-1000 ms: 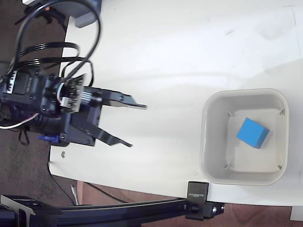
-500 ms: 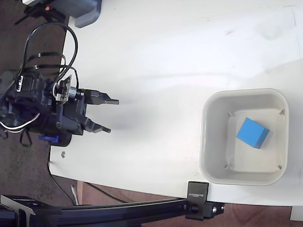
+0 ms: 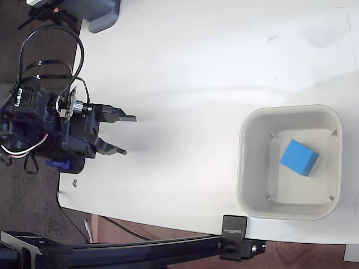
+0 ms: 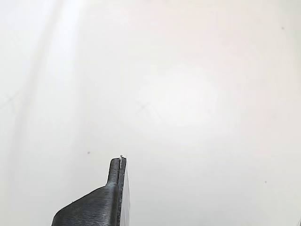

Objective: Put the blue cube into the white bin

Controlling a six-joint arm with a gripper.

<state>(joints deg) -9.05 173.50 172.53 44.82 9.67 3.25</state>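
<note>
Tool [image 3: 128, 134] drawn slightly further left, jaws apart, empty; blue cube [image 3: 299, 157] unmoved in white bin [image 3: 247, 168].

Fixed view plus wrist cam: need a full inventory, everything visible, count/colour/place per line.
blue cube: one, bright sky-blue, lying inside the bin, right side of the fixed view.
white bin: one, off-white tub with rounded corners, lower right of the table.
table: one, white top, fills most of the fixed view and the whole wrist view background.
grey box: one, partly cut off at the table's top-left corner.
black bar with clamp: one, along the table's bottom edge.
cables: black loops, above the arm at left.
gripper: one, black, at the table's left edge, fingers apart and empty, far from the bin; a single finger shows in the wrist view.
</note>
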